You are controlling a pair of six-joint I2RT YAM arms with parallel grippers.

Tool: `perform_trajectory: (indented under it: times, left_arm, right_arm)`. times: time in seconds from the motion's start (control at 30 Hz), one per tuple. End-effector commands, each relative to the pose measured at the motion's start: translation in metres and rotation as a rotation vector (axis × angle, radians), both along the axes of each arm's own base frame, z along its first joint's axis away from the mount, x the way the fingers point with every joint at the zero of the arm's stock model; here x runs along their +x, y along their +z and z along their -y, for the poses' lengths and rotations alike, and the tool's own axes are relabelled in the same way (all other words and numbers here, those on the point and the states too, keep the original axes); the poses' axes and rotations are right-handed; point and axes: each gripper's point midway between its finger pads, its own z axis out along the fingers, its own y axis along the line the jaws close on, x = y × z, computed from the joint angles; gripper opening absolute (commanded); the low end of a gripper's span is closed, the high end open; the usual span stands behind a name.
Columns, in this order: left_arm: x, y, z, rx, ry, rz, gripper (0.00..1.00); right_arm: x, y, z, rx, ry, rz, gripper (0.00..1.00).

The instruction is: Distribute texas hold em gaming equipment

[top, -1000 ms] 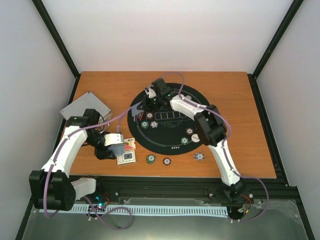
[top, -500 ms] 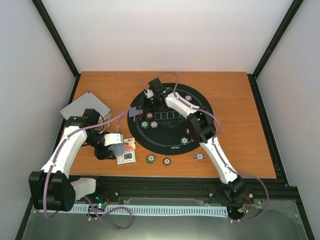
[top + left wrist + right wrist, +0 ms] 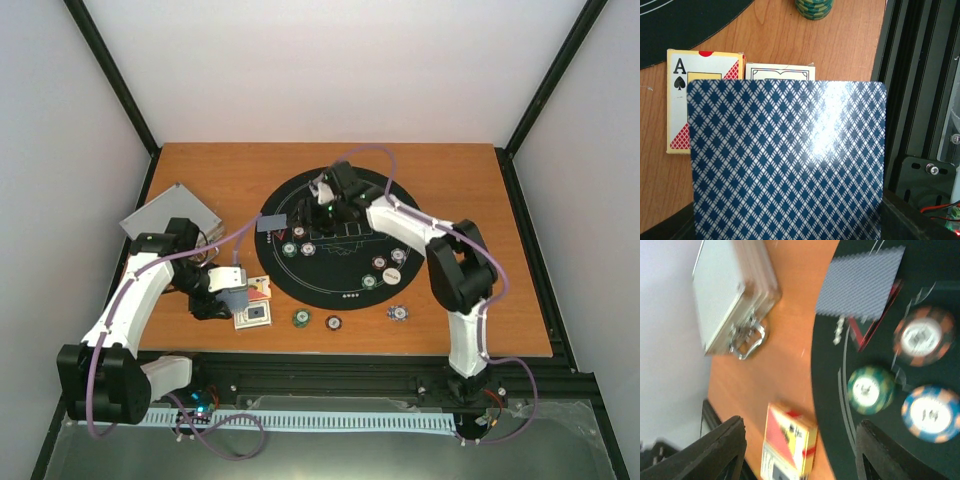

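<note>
Obs from above the rig and from both wrists.

**Change, last sec:** the right gripper was pinched shut at the upper left of the mat. Jaws now stand wide, nothing betw. them. In the overhead view the arm has swung off toward the mat's top centre.

**Left behind:** dealt card, grey back up, lying flat right at the mat's left edge, clear of the gripper. Reads as a release, so that seat looks served.

**Near it:** three chips just lower right of the card in the overhead view: brown chip, green chip, blue chip. None touches the card.

**Left gripper****:** no change over the sec. It clamps the held card upright, lower left of the mat, above two card boxes. The checked back fills the wrist view and hides the jaws, so width can't be told. Can't tell either whether it's one card or several.

**Other kit:**
- 2nd chip group at the mat's lower right, w/ a white disc, prob. the dealer button.
- Three lone chips on the bare table, along the mat's bottom edge.
- Case shut, far left.

**Judgement:** dealing is part done. The lower-right seat shows chips but no card that I can see. Next step prob. another card handed over from the left side.
</note>
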Motion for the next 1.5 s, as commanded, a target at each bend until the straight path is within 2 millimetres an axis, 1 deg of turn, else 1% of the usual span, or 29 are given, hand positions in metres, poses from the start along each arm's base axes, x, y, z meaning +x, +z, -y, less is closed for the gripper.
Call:
perform_trajectory:
  times: [0.0,0.13,0.23,0.27,0.33,0.43,0.53,0.8,1.07,1.17,1.3,1.47]
  left_arm:
    - [0.004,0.012,0.005,-0.03,0.007,0.011,0.01]
    - [0.006,0.013,0.007,-0.04,0.014,0.002,0.01]
    - [0.008,0.013,0.007,-0.041,0.017,0.001,0.01]
    - [0.008,0.013,0.007,-0.039,0.019,0.001,0.01]
    - [0.008,0.013,0.007,-0.041,0.02,0.001,0.01]
    - [0.009,0.015,0.008,-0.044,0.024,0.001,0.01]
    - [0.009,0.017,0.008,-0.046,0.025,0.001,0.01]
    - [0.007,0.018,0.008,-0.044,0.022,0.0,0.01]
    - [0.007,0.019,0.008,-0.045,0.019,0.004,0.01]
    - [0.006,0.018,0.007,-0.041,0.018,0.001,0.01]
    - [0.006,0.019,0.007,-0.041,0.017,0.004,0.01]
    - [0.005,0.022,0.008,-0.044,0.016,0.005,0.01]
  right_arm:
    - [-0.064,0.037,-0.024,0.182,0.065,0.049,0.62]
    - [-0.129,0.054,-0.03,0.305,0.1,0.041,0.66]
    - [-0.166,0.063,-0.036,0.369,0.123,0.035,0.69]
    - [-0.177,0.06,-0.038,0.377,0.128,0.025,0.69]
    - [-0.193,0.063,-0.044,0.4,0.144,0.014,0.7]
    - [-0.21,0.06,-0.054,0.408,0.173,0.005,0.7]
    - [-0.218,0.055,-0.063,0.414,0.19,-0.009,0.7]
    - [-0.222,0.044,-0.085,0.438,0.217,-0.043,0.7]
    - [-0.227,0.04,-0.106,0.468,0.246,-0.071,0.7]
    - [-0.228,0.039,-0.114,0.474,0.257,-0.076,0.7]
    - [-0.228,0.028,-0.123,0.479,0.262,-0.105,0.69]
    - [-0.224,0.023,-0.134,0.494,0.26,-0.115,0.68]
